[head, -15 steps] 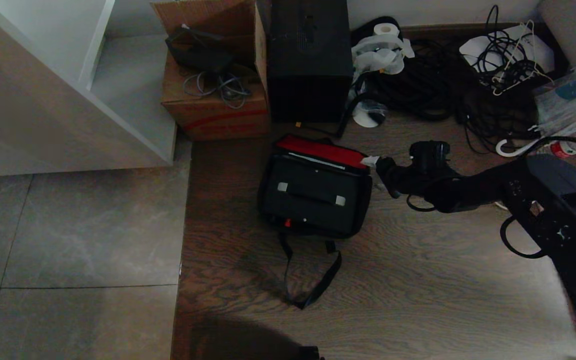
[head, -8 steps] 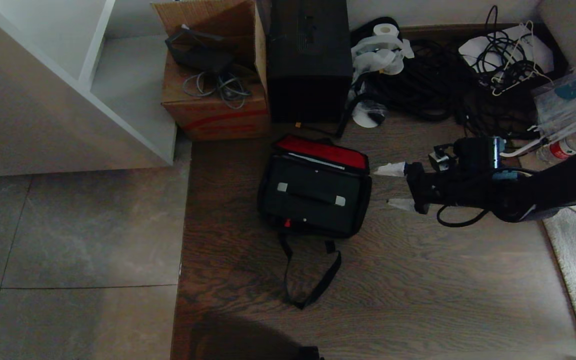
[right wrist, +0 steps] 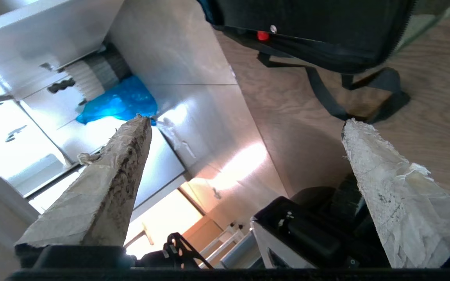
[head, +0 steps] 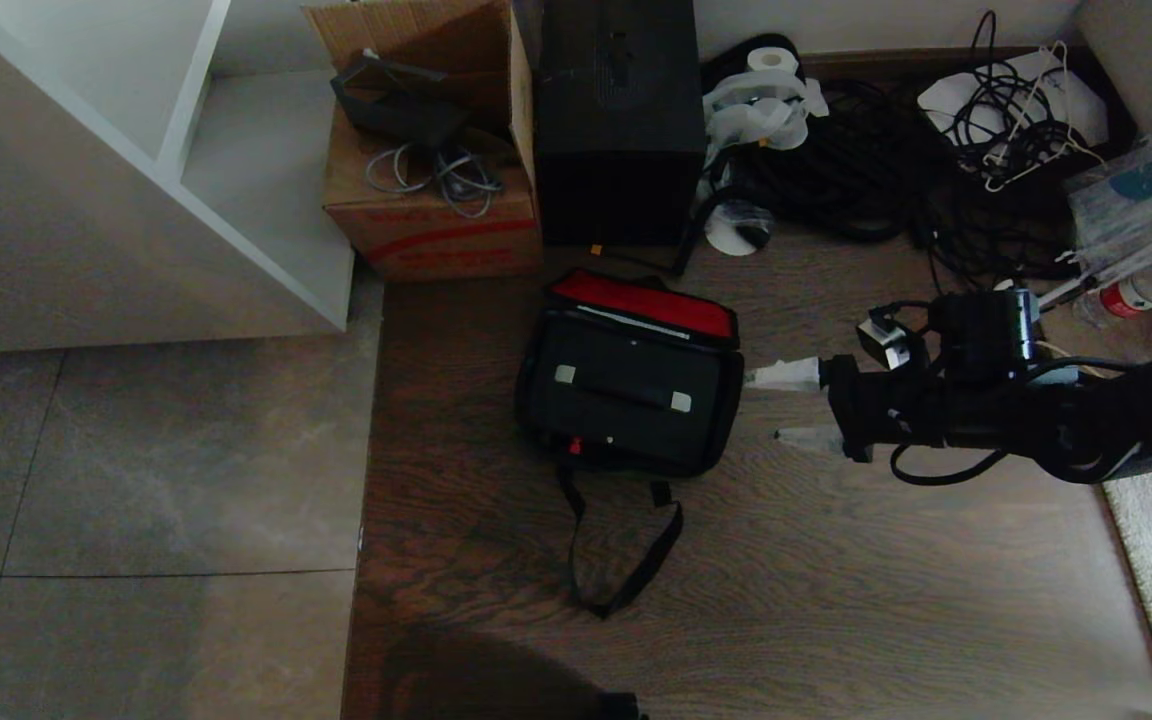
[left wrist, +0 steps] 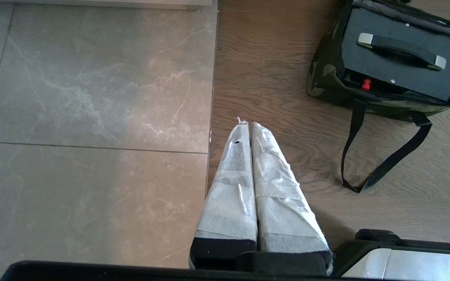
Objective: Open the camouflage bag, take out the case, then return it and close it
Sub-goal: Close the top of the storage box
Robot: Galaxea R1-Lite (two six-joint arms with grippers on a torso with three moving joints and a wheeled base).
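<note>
Black case [head: 626, 400] sits inside open camouflage bag [left wrist: 326, 74].

A storage corner of an indoor room — likely a home or office. Grey tile [head: 156, 460] meets wood flooring [head: 836, 580], with a white shelf unit [head: 136, 130] alongside. Along the wall sits clutter — a cardboard box [head: 426, 215] of cords, a black box [head: 619, 120], tangled cables [head: 866, 170].
</note>
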